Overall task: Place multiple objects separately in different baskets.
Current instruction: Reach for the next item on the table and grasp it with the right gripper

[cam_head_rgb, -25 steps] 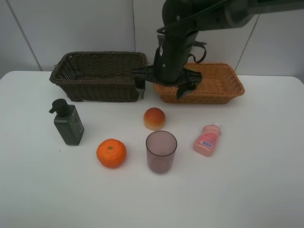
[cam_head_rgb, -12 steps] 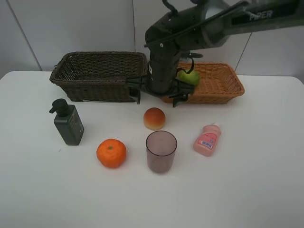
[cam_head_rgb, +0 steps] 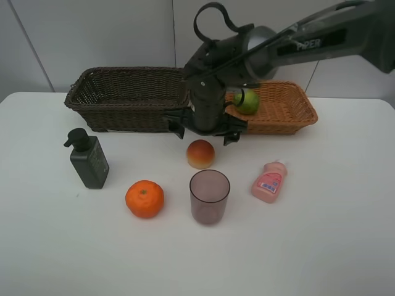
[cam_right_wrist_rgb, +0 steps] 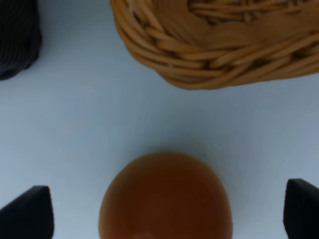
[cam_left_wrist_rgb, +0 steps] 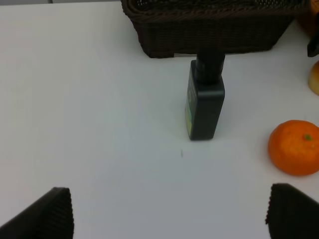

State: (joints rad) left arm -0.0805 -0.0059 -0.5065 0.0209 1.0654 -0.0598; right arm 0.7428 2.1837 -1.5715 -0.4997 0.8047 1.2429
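The green oval fruit point(cam_head_rgb: 247, 101) lies in the light tan basket point(cam_head_rgb: 290, 117). Beside that basket stands the dark brown basket point(cam_head_rgb: 126, 98). My right gripper point(cam_head_rgb: 205, 134) hangs open just above the red-yellow peach point(cam_head_rgb: 200, 153), which fills the space between its fingertips point(cam_right_wrist_rgb: 25, 211) in the right wrist view as peach point(cam_right_wrist_rgb: 165, 196). On the table stand the dark green pump bottle point(cam_head_rgb: 88, 159), the orange mandarin point(cam_head_rgb: 144, 198), the purplish cup point(cam_head_rgb: 209, 196) and the pink bottle point(cam_head_rgb: 269, 181). My left gripper point(cam_left_wrist_rgb: 169, 211) is open, back from the pump bottle point(cam_left_wrist_rgb: 205, 102) and mandarin point(cam_left_wrist_rgb: 295, 147).
The white table point(cam_head_rgb: 333, 246) spreads around the objects. A pale wall rises behind both baskets. The right arm point(cam_head_rgb: 290, 43) reaches in over the tan basket from the upper right.
The right gripper has come down and toward the front, from over the tan basket to just above the peach. The green fruit, hidden before, now shows in the tan basket.
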